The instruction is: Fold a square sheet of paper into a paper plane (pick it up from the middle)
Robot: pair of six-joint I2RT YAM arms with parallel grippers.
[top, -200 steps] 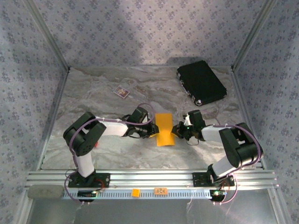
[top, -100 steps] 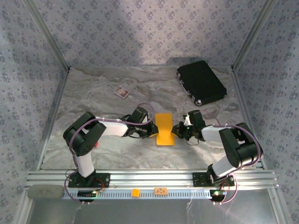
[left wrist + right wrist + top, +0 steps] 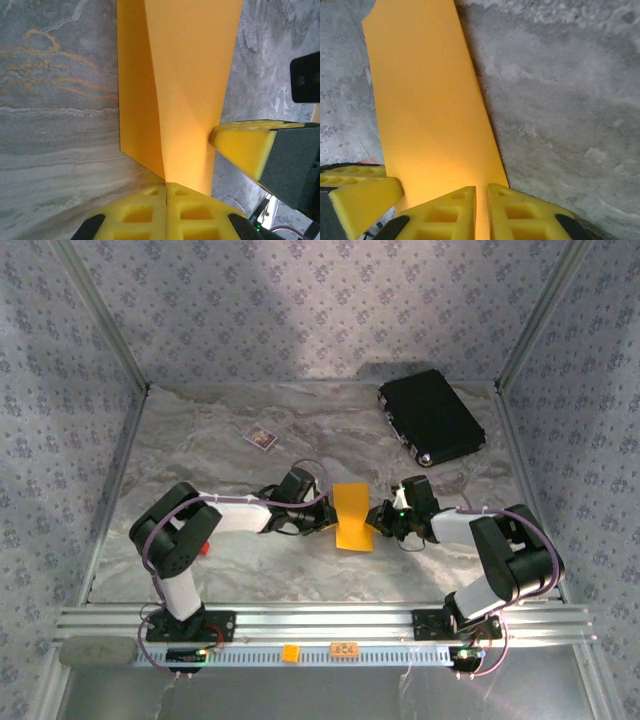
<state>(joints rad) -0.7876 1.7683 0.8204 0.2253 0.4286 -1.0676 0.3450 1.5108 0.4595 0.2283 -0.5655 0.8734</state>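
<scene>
The square sheet of paper, orange-yellow, is folded into a narrow strip and lies mid-table between both grippers. My left gripper sits at its left edge. In the left wrist view its jaws are pressed together on the paper's near edge, and one layer of the paper rises from the crease. My right gripper is at the right edge; its jaws stand slightly apart over the paper, with orange showing in the narrow gap. The right gripper's fingertip rests by the strip.
A black case lies at the back right and a small card at the back left. A small red block sits by the left arm. Tiny orange tags are on the front rail. Patterned walls enclose the table.
My left gripper has closed onto the paper's left edge. My right gripper's jaws have parted a little. The strip has tilted slightly; both arms stay almost in place.
</scene>
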